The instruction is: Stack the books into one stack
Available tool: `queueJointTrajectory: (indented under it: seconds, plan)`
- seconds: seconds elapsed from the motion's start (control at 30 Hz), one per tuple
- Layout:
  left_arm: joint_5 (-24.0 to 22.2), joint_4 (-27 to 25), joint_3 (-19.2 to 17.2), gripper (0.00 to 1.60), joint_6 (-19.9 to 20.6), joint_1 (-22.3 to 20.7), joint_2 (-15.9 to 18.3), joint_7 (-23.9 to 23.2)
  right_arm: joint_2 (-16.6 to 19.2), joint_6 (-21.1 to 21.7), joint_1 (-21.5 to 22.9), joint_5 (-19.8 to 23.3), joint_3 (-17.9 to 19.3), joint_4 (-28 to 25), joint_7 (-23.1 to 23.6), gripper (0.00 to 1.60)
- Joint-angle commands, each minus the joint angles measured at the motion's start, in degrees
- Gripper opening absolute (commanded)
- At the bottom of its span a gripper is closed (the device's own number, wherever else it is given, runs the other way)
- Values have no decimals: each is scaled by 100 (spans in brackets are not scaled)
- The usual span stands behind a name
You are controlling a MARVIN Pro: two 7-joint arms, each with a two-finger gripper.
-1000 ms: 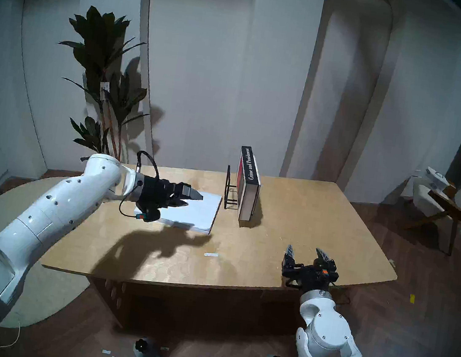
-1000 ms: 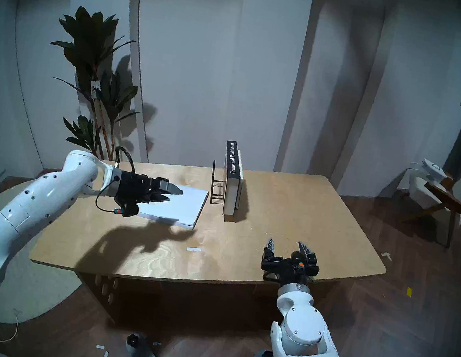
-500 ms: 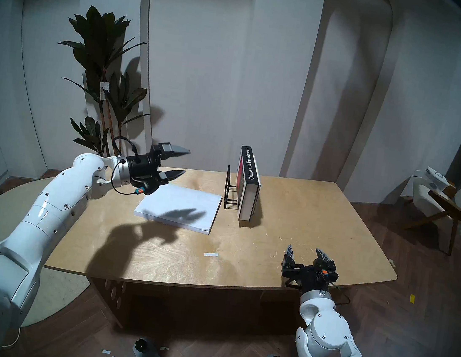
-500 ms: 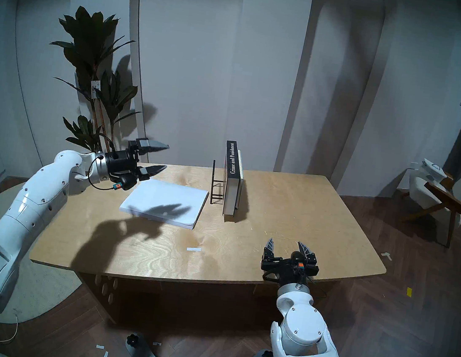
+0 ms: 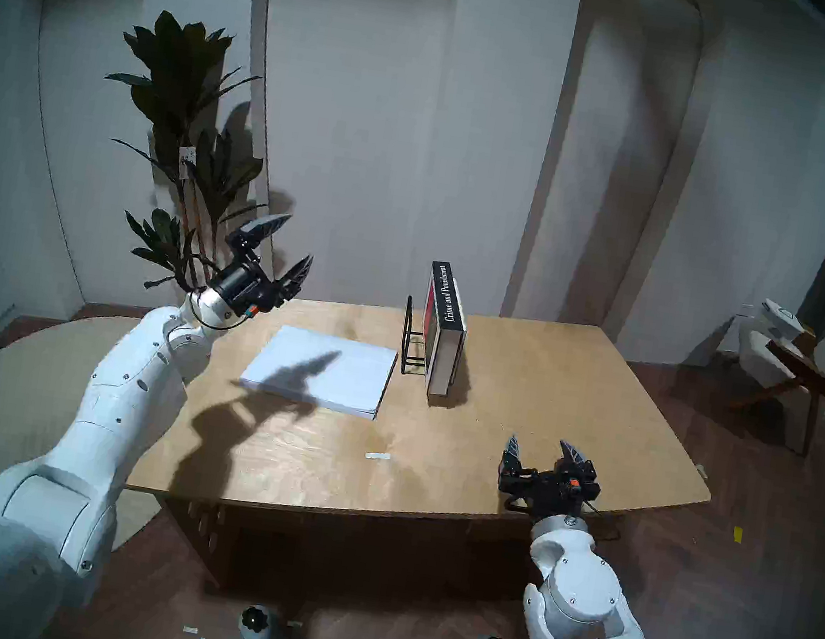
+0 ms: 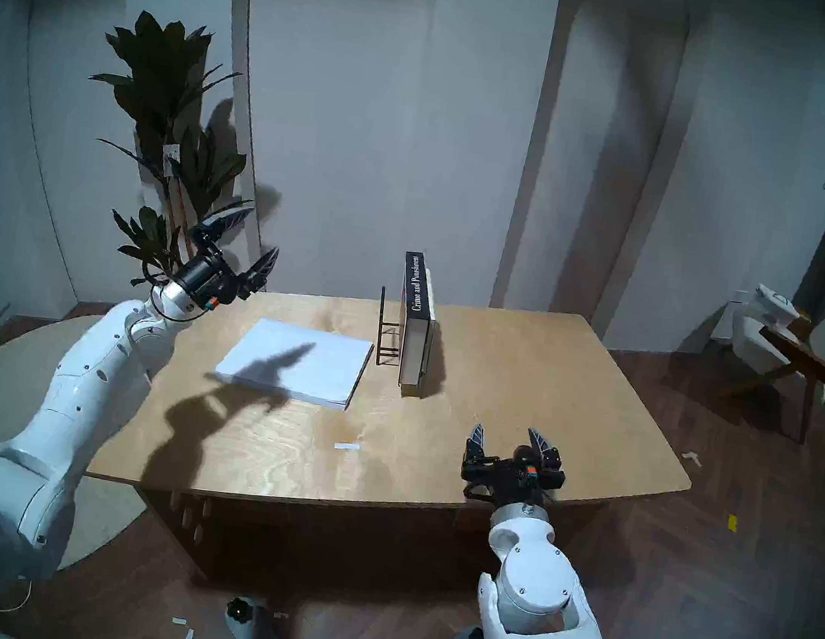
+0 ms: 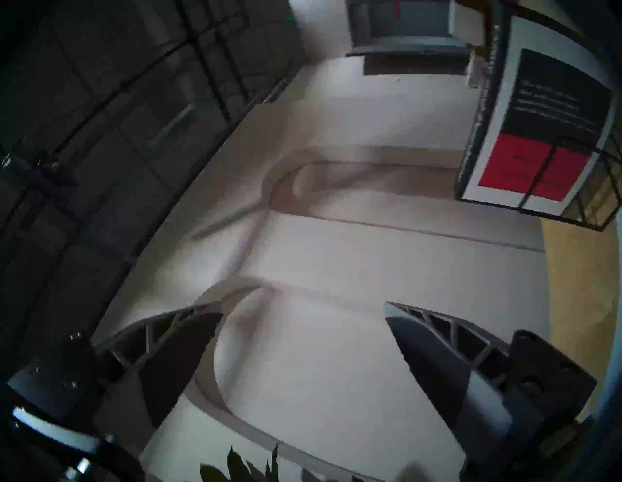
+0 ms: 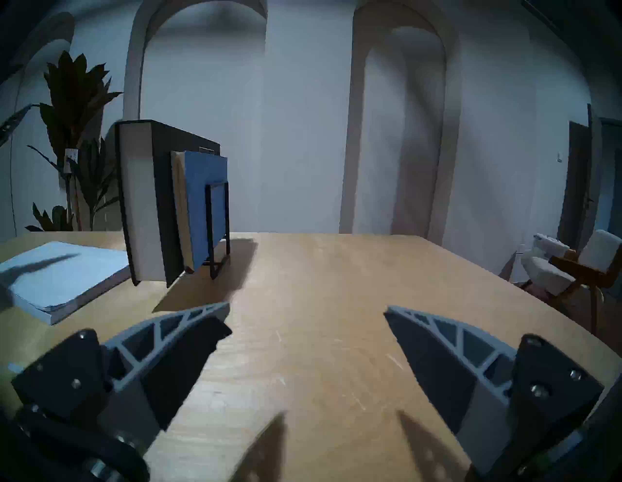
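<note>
The large floppy white softcover book (image 5: 321, 371) lies flat on the pale, grained wooden table (image 5: 523, 379). Just beside it, the thick black "Crime and Punishment" book (image 5: 443, 328) and thin blue hardcover (image 8: 205, 202) stand upright in the black wire-frame rack (image 5: 412, 337). The left gripper (image 5: 287, 247), ribbed fingers spread and empty, is raised high over the table's left part. The right gripper (image 5: 544, 448) hovers spread and empty over the near right edge.

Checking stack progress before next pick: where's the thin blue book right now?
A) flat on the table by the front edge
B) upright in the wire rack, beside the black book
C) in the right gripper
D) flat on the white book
B: the right wrist view shows the blue book standing on edge beside the black book in the wire rack; the white book lies flat with nothing on it.
</note>
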Motion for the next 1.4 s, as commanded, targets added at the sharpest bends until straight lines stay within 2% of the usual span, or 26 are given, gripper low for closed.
queueJointTrajectory:
  seconds: [0.0,0.4,0.63,0.87,1.07,1.23,1.37]
  plan:
    - [-729,-146,-322,160,518,-88,-663,-122,-99,-78,309,-306,-283,-156,-120,160]
    - [-1610,-459,-743,160,1595,19,-973,-735,-71,-62,986,-1522,-704,435,-728,160]
    - [-1959,-778,-928,160,2200,182,-1053,-1164,-259,-221,1467,-2039,-871,977,-1143,160]
    - [-2123,-1123,-1032,160,2677,327,-1091,-1504,-397,-716,1870,-2219,-1152,1475,-1271,160]
    - [-2220,-1435,-1088,160,3046,447,-1123,-1781,-616,-1160,2136,-2398,-1369,2091,-1598,160]
    - [-2271,-1631,-1118,160,3285,522,-1138,-1959,-785,-1565,2428,-2218,-1414,2622,-1902,160]
    - [-2303,-1763,-1134,160,3450,571,-1145,-2077,-908,-1835,2672,-2281,-1377,2972,-2069,160]
